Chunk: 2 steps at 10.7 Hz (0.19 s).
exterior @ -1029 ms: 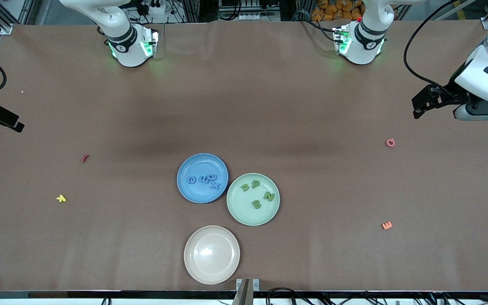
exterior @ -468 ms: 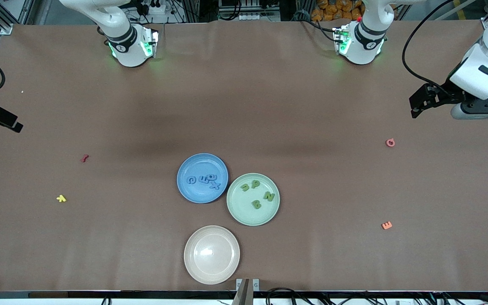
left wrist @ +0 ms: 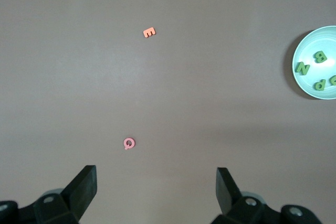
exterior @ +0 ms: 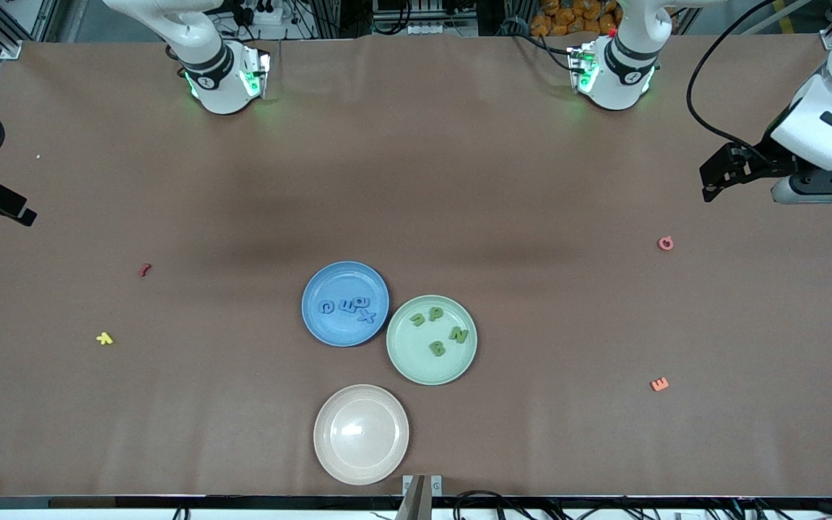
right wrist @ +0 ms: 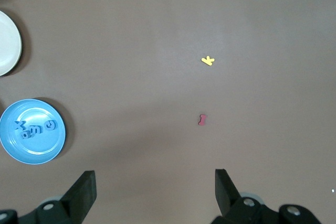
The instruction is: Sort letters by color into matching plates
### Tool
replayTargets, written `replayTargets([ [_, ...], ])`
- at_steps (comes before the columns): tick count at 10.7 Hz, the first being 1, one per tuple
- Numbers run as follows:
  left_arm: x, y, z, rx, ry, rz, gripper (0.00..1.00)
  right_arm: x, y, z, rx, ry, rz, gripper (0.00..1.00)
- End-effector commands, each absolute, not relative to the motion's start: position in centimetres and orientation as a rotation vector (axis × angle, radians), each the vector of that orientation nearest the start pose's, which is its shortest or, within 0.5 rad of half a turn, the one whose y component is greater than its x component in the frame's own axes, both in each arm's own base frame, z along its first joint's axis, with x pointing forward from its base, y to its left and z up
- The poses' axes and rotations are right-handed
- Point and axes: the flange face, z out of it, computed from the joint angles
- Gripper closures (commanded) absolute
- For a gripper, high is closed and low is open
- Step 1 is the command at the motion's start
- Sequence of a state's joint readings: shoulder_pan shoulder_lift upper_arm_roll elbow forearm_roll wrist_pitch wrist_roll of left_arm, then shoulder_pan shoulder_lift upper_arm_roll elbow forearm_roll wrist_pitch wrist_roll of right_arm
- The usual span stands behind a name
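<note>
The right gripper (right wrist: 155, 190) hung over the bare table at its own arm's end, jaws wide and holding nothing. Its wrist view showed the blue letters (exterior: 345, 306) lying in the blue plate (exterior: 315, 325). The green letters (exterior: 439, 329) lay in the green plate (exterior: 405, 365), touching the blue one. The left gripper (left wrist: 156, 187) hung near the pink Q (exterior: 666, 243), jaws wide too, holding nothing.

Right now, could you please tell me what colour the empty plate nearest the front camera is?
White; the empty plate shows best in the front view.
</note>
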<state>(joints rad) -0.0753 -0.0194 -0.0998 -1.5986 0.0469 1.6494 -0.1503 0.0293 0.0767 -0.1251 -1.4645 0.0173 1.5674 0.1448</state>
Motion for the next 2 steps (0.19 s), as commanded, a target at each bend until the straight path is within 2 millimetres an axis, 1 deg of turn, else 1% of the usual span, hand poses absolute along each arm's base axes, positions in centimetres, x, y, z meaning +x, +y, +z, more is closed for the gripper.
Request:
replayTargets([
  [1, 55.15, -9.22, 63.35, -3.127, 0.099, -0.116, 0.0, 57.2, -4.84, 63.47, -3.126, 0.363, -0.056, 0.0],
  [2, 55.17, -9.15, 63.35, -3.129, 0.099, -0.116, 0.0, 57.25, -4.76, 63.38, -3.127, 0.361, -0.054, 0.0],
])
